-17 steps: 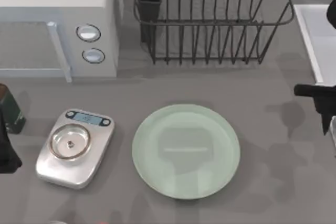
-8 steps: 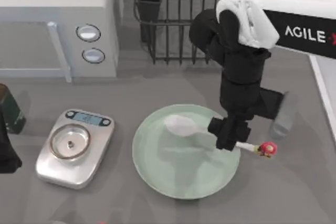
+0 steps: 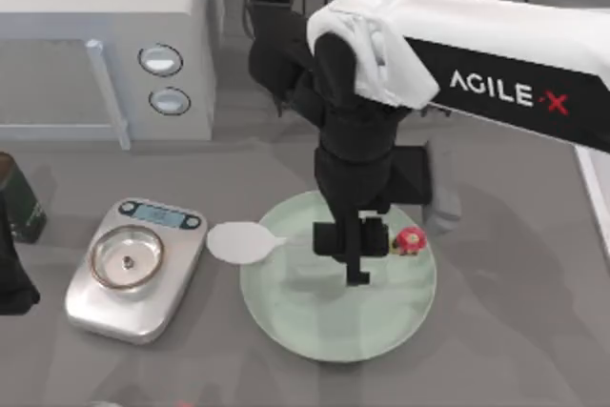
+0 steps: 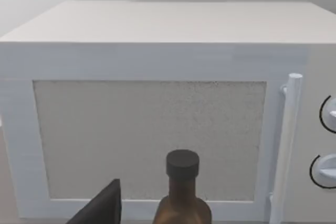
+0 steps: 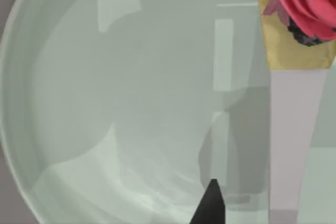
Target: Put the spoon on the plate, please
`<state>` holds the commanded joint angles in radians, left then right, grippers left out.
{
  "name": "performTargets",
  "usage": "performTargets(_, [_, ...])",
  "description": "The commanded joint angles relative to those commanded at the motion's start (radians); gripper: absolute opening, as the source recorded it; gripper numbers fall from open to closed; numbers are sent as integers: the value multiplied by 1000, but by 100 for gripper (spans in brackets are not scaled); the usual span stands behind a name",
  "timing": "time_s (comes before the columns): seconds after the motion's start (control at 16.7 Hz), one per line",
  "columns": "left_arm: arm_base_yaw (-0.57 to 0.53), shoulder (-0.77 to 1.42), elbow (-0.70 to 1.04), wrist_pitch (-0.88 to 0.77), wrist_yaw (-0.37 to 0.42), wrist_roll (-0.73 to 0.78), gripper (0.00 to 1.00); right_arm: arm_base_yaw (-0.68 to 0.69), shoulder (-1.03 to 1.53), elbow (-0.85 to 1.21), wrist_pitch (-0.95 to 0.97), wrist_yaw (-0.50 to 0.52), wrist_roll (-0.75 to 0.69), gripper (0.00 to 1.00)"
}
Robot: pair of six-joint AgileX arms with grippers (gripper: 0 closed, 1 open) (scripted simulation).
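- The right arm of the AgileX pair reaches in from the right side of the table, its right gripper (image 3: 355,254) poised directly above the plate (image 3: 315,331), over the plate's upper middle
- The right gripper's fingers are clamped on the spoon (image 3: 243,241), gripping the thin handle partway along its length
- The spoon lies crosswise over the plate: its flat white oval bowl juts past the plate's left rim toward the scale (image 3: 133,269), while the pink-red knob (image 3: 410,241) sits over the plate's right part
- In the right wrist view, the pale handle of the spoon (image 5: 294,145) runs above the glossy mint surface of the plate (image 5: 105,103), the knob (image 5: 307,3) showing as a pink flower on a gold collar
- The silver scale stands just left of the plate, apart from it, the spoon's bowl hanging in the gap between them
- A white microwave (image 3: 105,35) stands behind the scale, and a dark wire dish rack (image 3: 381,35) behind the plate
- The left arm (image 3: 11,283) is parked at the table's left edge, beyond the scale; whether its pincer is apart or together cannot be told
- The left wrist view faces the microwave (image 4: 157,103), with a brown bottle (image 4: 182,192) in front of its door
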<state>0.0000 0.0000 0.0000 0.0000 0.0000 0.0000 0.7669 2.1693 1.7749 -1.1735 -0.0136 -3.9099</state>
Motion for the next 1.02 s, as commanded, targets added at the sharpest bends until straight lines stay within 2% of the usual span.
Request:
performTargets(0.42, [0,0,0,0,0,0,100,-15,-5,-5,14,9,7,0])
performTargets(1.02, [0,0,0,0,0,0,100,-72,-25,-28,133,57,31,0])
